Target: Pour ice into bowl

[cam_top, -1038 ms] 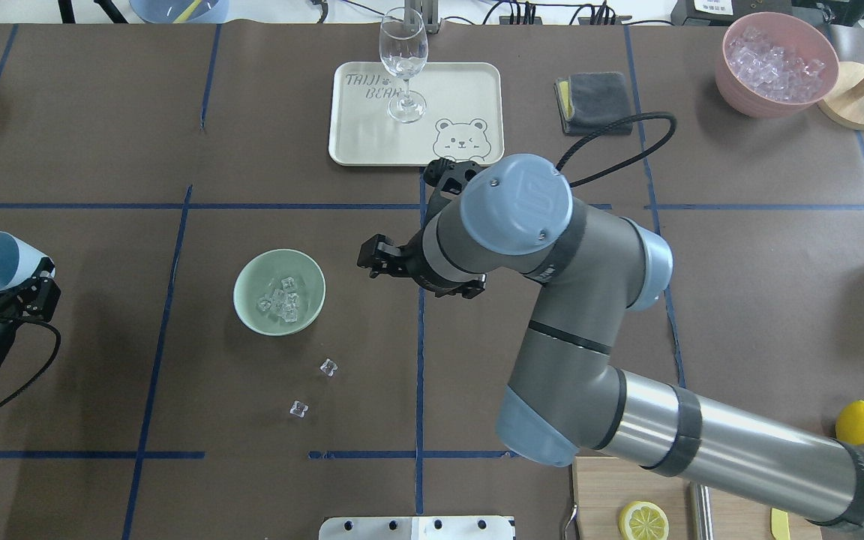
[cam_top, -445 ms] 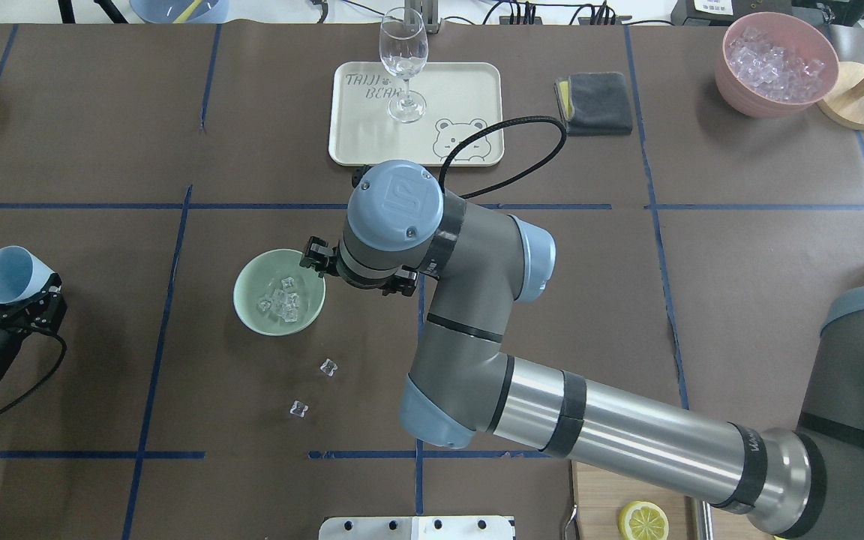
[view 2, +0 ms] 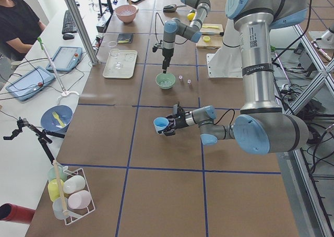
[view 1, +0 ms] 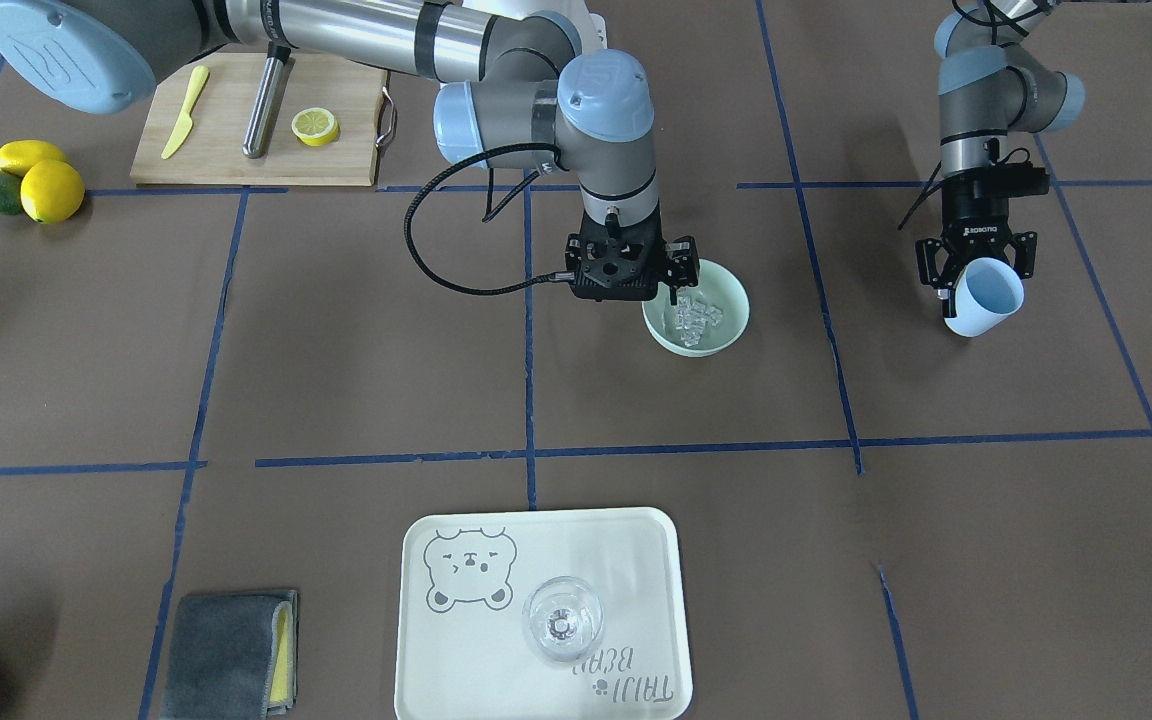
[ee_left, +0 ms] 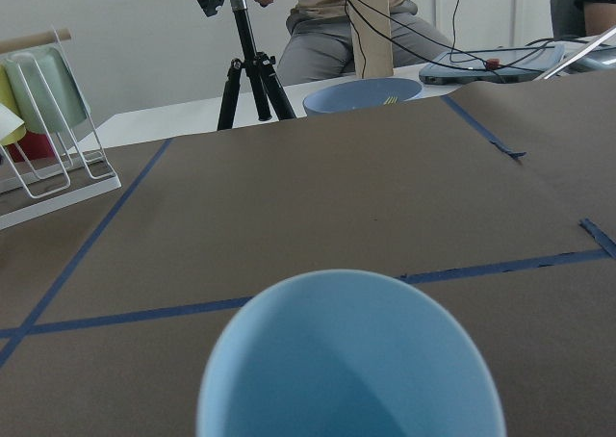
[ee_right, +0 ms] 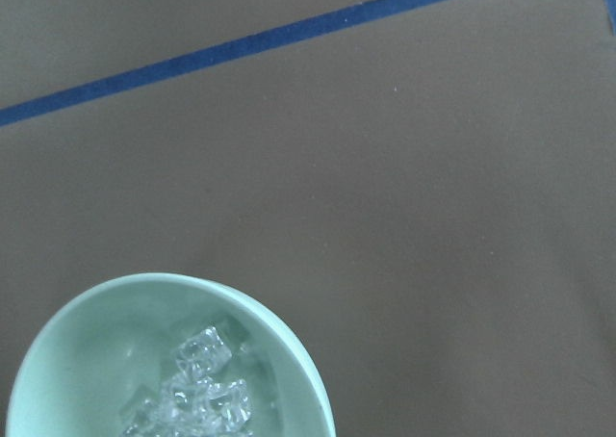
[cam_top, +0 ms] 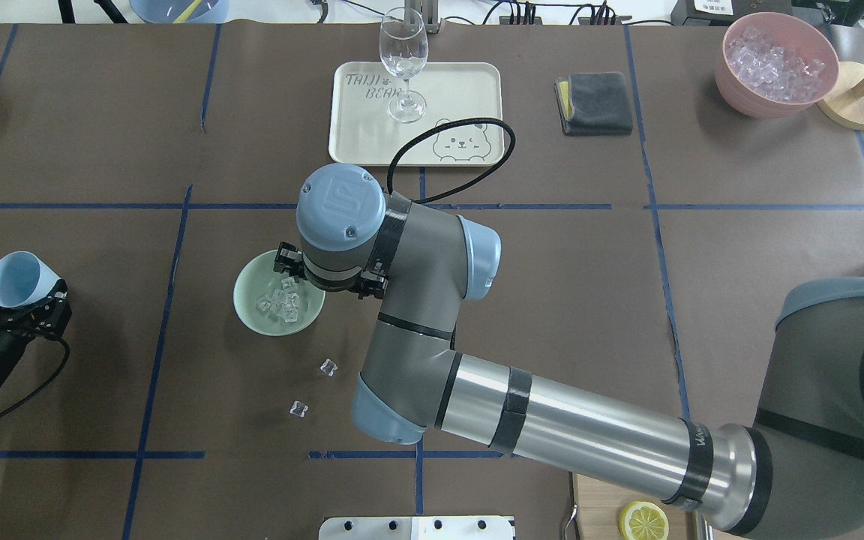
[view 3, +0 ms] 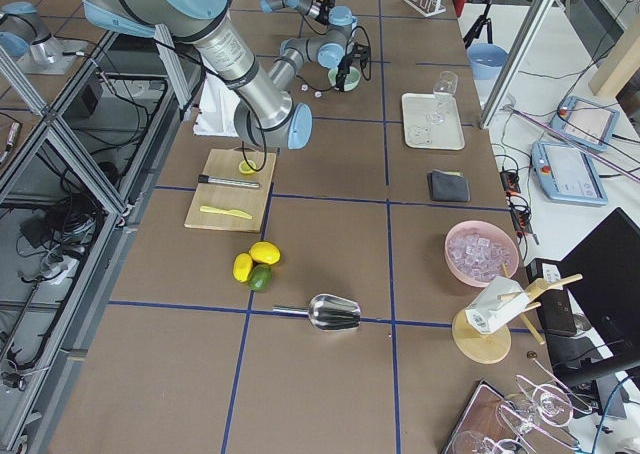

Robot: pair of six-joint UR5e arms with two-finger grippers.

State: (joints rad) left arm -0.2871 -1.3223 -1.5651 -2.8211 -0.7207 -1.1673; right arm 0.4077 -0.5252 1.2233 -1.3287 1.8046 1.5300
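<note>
The mint-green bowl [cam_top: 250,304] stands left of the table's middle and holds several clear ice cubes [cam_top: 280,301]. It also shows in the front view [view 1: 726,335] and in the right wrist view [ee_right: 115,307], with ice [ee_right: 197,389] in it. Two loose cubes [cam_top: 328,367] [cam_top: 298,409] lie on the table near it. My right gripper [view 1: 631,290] points down at the bowl's rim on the robot's right side; it looks open and empty. My left gripper [cam_top: 27,296] is shut on an empty blue cup [cam_top: 16,277], tilted, at the far left [view 1: 986,295].
A cream tray [cam_top: 469,90] with a wine glass [cam_top: 403,64] stands at the back. A grey cloth [cam_top: 593,101] and a pink bowl of ice [cam_top: 736,86] are at the back right. A cutting board [view 1: 226,150] with a lemon half, and whole fruit [view 1: 51,190], lie by the robot's right.
My right arm has swept left from the table's middle to the bowl's rim. My left gripper with the blue cup has drifted slightly toward the robot.
</note>
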